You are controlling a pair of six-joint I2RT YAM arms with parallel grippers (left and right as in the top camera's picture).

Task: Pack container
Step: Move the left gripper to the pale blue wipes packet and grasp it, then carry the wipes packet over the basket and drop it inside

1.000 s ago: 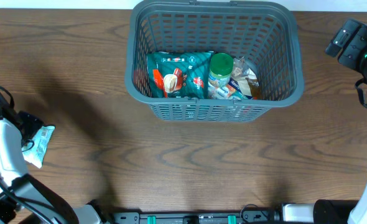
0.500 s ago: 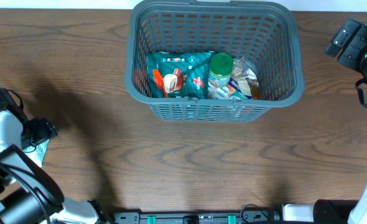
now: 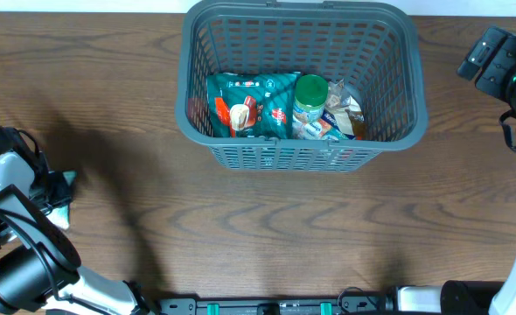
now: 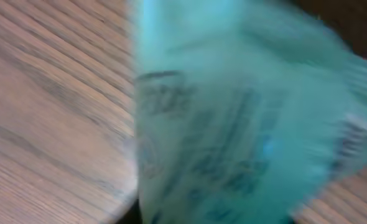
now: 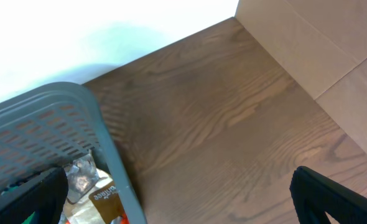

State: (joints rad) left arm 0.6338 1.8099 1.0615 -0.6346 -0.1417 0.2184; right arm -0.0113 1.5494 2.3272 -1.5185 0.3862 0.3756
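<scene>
Container: we see the large dark grey plastic basket (image 3: 302, 156) at the far middle of the brown wooden table (image 3: 240, 227), well apart from both grippers.
Look: rounded rectangle with slotted lattice walls, holding a teal snack packet (image 3: 251, 105), a green-lidded jar (image 3: 310, 92) and a crinkled clear bag (image 3: 345, 109).
Right gripper (image 5: 180, 205): fingers spread, holding nothing, off the basket's right side.
Left gripper (image 3: 55, 185): at the table's left edge, closing on a blurred light teal packet (image 4: 233, 124).

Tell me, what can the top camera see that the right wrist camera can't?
Only the overhead shows the whole basket, the green-lidded jar inside it and the left arm. Only the right wrist view shows a beige board. Both show the basket's corner, the silvery packet and the wooden table.
</scene>
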